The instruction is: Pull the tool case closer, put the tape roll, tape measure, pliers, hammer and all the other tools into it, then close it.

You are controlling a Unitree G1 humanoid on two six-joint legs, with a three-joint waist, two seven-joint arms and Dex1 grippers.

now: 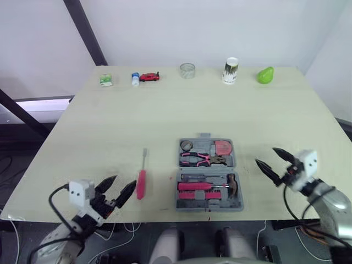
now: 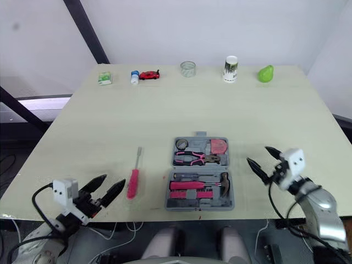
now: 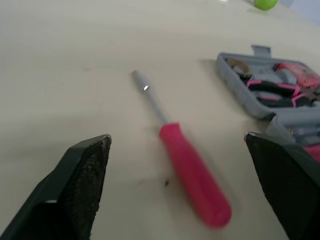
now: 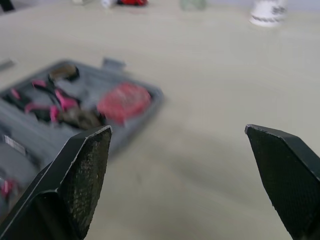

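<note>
Label on white can (image 1: 231,70) beyond open tool case (image 1: 205,137) is unreadably small

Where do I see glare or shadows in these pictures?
Left wrist view: the screwdriver has a small bright glint near its metal tip, and a soft shadow lies on the table beside the tool case. Left eye view: even, soft light, no glare on the table.

A pale wooden table (image 1: 165,113) with a plain matt top occupies the middle of the scene. A white wall (image 1: 231,25) rises behind its far edge. A dark bar (image 1: 85,30) slants across the wall at far left. The floor (image 1: 25,137) on the left is dark, with cables (image 1: 6,164) lying on it. Lighting is even.
</note>
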